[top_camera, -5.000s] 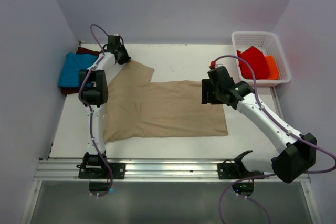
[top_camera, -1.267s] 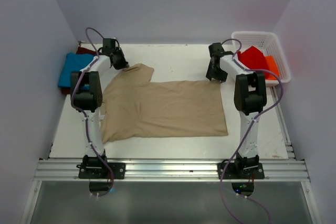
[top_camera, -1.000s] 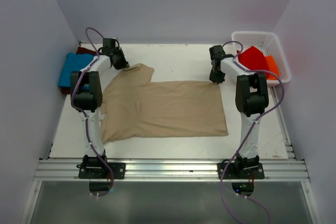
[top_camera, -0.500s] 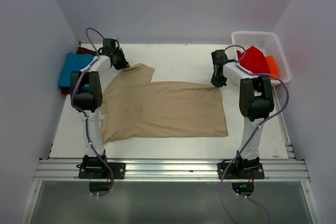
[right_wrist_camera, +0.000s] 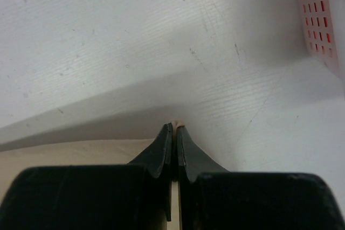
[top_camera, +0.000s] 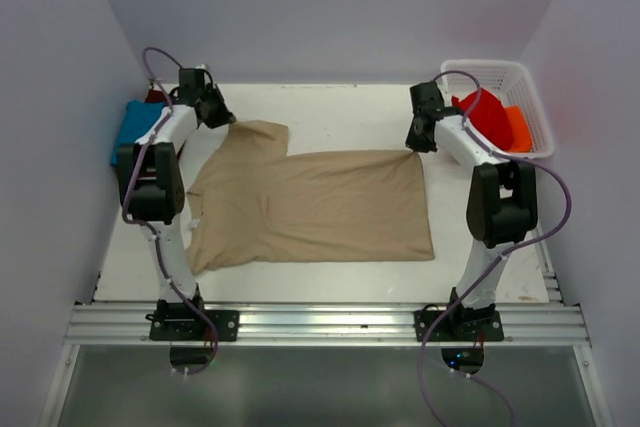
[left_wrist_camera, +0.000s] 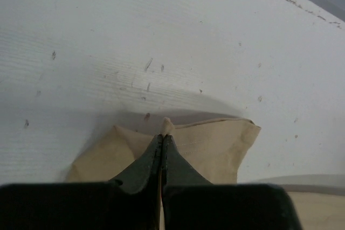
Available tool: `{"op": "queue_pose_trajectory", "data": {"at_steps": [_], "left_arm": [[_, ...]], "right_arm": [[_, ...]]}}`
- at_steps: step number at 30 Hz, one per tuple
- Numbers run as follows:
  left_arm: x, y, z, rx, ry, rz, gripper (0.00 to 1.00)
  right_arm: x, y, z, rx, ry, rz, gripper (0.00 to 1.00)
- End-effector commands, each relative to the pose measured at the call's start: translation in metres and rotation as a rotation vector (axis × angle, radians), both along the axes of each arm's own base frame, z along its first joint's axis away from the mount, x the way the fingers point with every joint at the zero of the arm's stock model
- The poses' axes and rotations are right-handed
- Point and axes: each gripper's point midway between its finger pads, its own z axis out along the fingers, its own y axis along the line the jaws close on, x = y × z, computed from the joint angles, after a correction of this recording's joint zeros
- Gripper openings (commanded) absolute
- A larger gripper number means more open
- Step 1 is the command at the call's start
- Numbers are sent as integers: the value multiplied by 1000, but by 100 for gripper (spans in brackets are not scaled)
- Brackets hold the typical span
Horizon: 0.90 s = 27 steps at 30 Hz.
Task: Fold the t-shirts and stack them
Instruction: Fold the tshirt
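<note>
A tan t-shirt (top_camera: 310, 205) lies spread flat across the middle of the table. My left gripper (top_camera: 222, 121) is shut on its far left sleeve; in the left wrist view a pinch of tan cloth (left_wrist_camera: 167, 126) pokes out past the closed gripper (left_wrist_camera: 162, 138). My right gripper (top_camera: 415, 144) is shut on the shirt's far right corner, where a sliver of tan cloth (right_wrist_camera: 176, 124) shows at the tips of the gripper (right_wrist_camera: 173, 129). A blue t-shirt (top_camera: 131, 129) lies on a dark maroon one (top_camera: 155, 97) at the far left edge.
A white slotted basket (top_camera: 527, 82) at the far right corner holds red and orange cloth (top_camera: 488, 119). Purple-grey walls close in the table on three sides. An aluminium rail (top_camera: 320, 322) with both arm bases runs along the near edge.
My right gripper closed on the shirt's far right corner. The left arm shifted left with the sleeve still held, stretching the shirt's far edge.
</note>
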Motion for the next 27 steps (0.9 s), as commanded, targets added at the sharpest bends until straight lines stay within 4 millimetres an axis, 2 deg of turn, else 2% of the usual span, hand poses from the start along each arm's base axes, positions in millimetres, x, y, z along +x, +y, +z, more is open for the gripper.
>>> {"op": "queue_pose_trajectory", "data": {"at_steps": [1, 6, 8, 14, 15, 17, 18, 21, 27], "left_arm": [[-5, 5, 67, 9, -136, 19, 0], [-31, 9, 86, 28, -151, 37, 0], [-46, 9, 79, 26, -109, 40, 0], [-107, 5, 68, 2, -48, 50, 0], [-123, 4, 68, 1, -44, 49, 0], [-140, 7, 67, 16, -36, 62, 0], [-156, 7, 67, 16, -40, 65, 0], [-184, 8, 69, 25, -63, 79, 0], [-229, 16, 69, 74, -83, 97, 0]], "right_arm": [[-3, 2, 34, -5, -65, 24, 0], [-18, 2, 40, -9, -54, 28, 0], [-27, 3, 40, -3, -46, 32, 0], [-57, 1, 42, 6, -52, 36, 0], [-64, 0, 36, 4, -36, 37, 0], [-70, 0, 39, 4, -42, 37, 0], [-77, -2, 32, 2, -24, 35, 0], [-85, -1, 27, 4, -15, 40, 0], [-109, -2, -1, -10, 44, 48, 0]]}}
